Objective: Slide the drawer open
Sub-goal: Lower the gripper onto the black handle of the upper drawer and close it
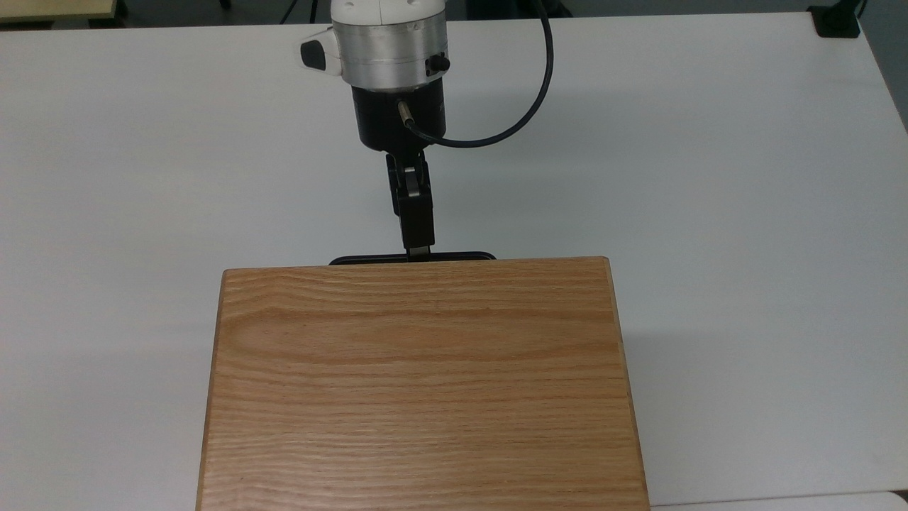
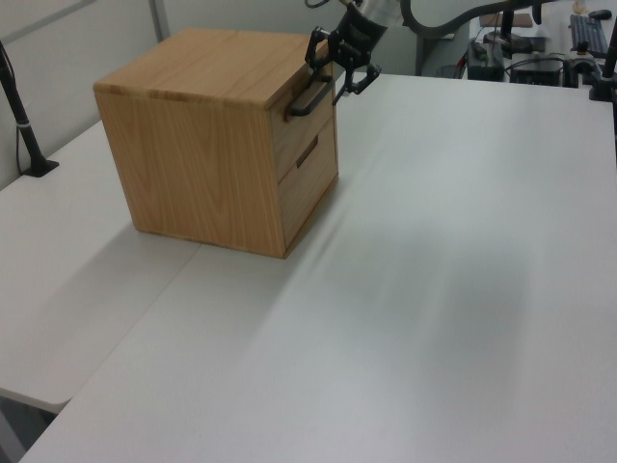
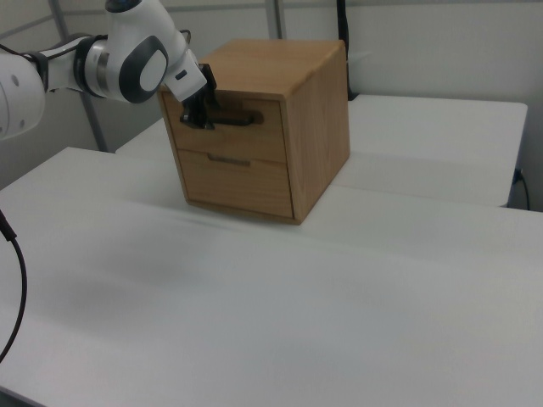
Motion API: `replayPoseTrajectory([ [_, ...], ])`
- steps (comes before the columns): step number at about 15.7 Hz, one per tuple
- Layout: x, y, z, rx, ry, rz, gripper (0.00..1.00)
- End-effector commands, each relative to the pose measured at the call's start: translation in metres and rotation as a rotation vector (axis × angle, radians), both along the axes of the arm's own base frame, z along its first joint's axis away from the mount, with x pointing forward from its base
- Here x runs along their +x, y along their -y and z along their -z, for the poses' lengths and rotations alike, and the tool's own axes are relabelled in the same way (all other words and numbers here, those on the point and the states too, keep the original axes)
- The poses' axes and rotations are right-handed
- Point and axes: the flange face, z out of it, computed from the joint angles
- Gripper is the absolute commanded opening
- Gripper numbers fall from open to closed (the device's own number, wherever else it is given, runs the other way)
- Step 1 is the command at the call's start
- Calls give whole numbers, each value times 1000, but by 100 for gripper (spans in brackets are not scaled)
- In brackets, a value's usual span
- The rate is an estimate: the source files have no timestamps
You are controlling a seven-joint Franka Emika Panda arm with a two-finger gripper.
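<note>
Cabinet (image 1: 422, 383) stands on the table (image 1: 709, 177), at 6 o'clock in the top view. The upper drawer (image 3: 246, 134) lies above the lower drawer (image 3: 242, 182) in the cabinet front. The bar handle (image 1: 411, 257) projects from the cabinet's 12 o'clock edge in the top view. The gripper (image 1: 418, 248) meets the handle near its middle, the arm (image 1: 386, 50) extending toward 12 o'clock. In the right view, the gripper (image 3: 197, 114) sits at 9 o'clock of the handle (image 3: 231, 120).

Bright, even light — soft shadows
</note>
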Motion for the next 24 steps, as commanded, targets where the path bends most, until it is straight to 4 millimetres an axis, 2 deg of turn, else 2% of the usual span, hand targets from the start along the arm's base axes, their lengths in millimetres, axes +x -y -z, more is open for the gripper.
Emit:
replayPoseTrajectory([
  [1,1,-4,-11,22,32,31,39],
  [3,1,-3,-9,14,28,24,24],
  [4,1,-3,-8,11,27,24,23],
  [8,0,-3,-6,-5,24,19,23],
  [10,0,-1,-4,-38,22,-10,33],
  [11,0,-1,3,-59,12,-33,33],
  [13,0,2,7,-65,5,-38,29],
  [16,1,3,12,-72,-2,-45,29],
  [17,1,3,15,-76,-8,-50,27],
  [20,0,3,23,-79,-23,-56,9],
  [22,-4,2,22,-75,-32,-58,4],
  [24,-20,2,23,-61,-50,-67,3],
])
